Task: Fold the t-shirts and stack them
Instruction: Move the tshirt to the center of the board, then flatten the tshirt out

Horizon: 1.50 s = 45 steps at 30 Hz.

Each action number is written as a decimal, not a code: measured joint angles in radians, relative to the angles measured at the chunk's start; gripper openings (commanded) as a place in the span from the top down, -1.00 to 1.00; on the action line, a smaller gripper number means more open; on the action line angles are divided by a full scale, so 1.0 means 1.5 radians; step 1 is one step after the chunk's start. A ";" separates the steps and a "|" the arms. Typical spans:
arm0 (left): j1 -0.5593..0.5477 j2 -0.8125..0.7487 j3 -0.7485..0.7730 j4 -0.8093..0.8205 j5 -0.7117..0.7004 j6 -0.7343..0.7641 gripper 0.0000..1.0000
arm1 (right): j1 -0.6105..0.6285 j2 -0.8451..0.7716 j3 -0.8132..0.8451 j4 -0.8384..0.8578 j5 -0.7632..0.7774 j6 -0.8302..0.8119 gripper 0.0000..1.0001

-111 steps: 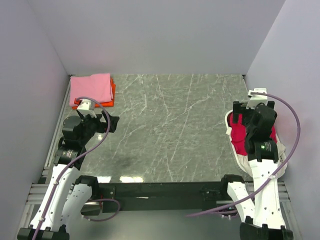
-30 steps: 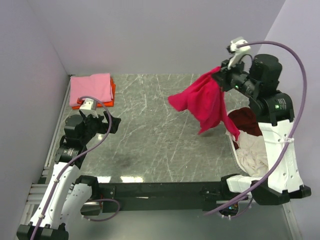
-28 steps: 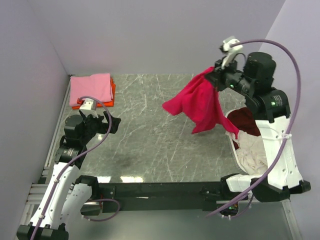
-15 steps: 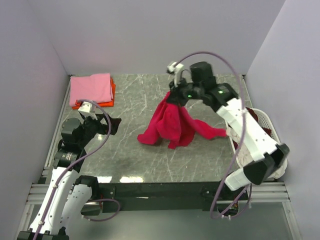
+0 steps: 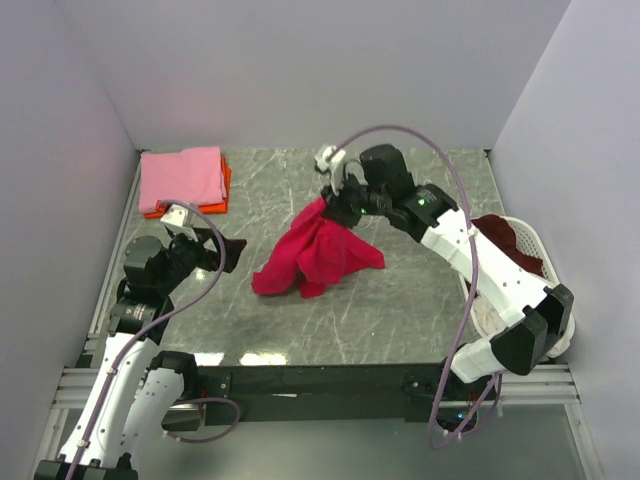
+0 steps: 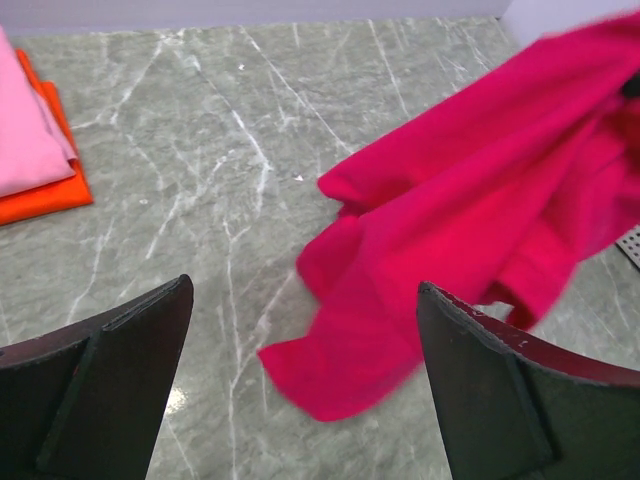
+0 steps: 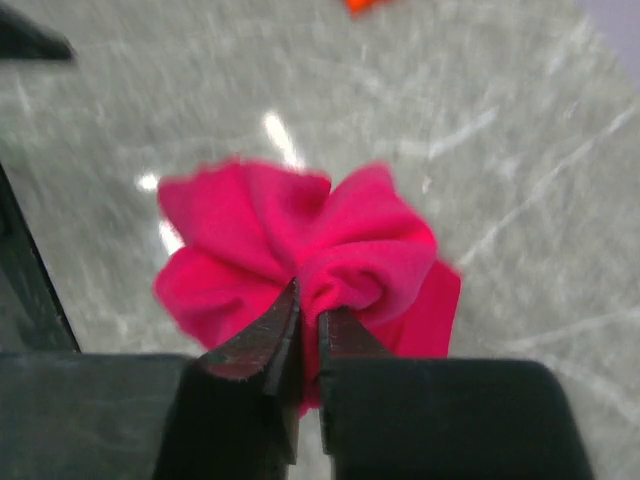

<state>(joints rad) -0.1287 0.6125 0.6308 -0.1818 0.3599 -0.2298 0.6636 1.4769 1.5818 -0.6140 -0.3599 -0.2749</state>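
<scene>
From above you can count five shirts. One red shirt (image 5: 318, 255) is out over the table. One pink shirt (image 5: 182, 177) lies folded on one orange shirt (image 5: 227, 180). One maroon shirt (image 5: 500, 233) and a sliver of one cream shirt (image 5: 479, 318) sit in the single basket (image 5: 538, 252).

Your right gripper (image 5: 333, 204) is clenched on the red shirt's top. The rest of that shirt hangs below and left of those jaws. Your left gripper (image 5: 228, 252) is spread wide and holds nothing, and the red hem lies just past its tips. Bare table runs from the right jaws to the back wall.

In the left wrist view, the red shirt's edge lies ahead and to the right between the open fingers. The stack's corner is far left, with bare marble between.

In the right wrist view, the jaws pinch one red fold, with marble around it.
</scene>
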 measured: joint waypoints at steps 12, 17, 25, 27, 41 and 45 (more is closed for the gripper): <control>-0.020 0.057 -0.003 0.013 0.063 -0.003 -0.96 | -0.110 -0.057 -0.308 0.006 -0.134 -0.145 -0.52; -0.082 0.099 -0.003 0.026 0.057 0.001 -0.96 | -0.209 -0.119 -0.360 -0.017 -0.255 -0.232 -0.51; -0.270 0.131 -0.008 0.023 -0.048 0.091 -0.98 | -0.266 -0.152 -0.382 -0.024 -0.312 -0.289 -0.49; -0.310 0.127 -0.014 0.023 -0.063 0.132 -0.99 | -0.277 -0.150 -0.382 -0.024 -0.312 -0.289 -0.48; -0.402 0.231 -0.040 0.042 -0.081 0.303 -0.65 | -0.284 -0.048 -0.357 -0.056 -0.284 -0.279 -0.47; -0.430 0.324 -0.033 0.059 -0.087 0.320 -0.60 | -0.284 -0.024 -0.351 -0.073 -0.286 -0.275 -0.47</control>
<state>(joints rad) -0.7738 1.0981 0.5808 -0.0937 0.2295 0.2508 0.2379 1.4406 1.0546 -0.7238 -0.7891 -0.6876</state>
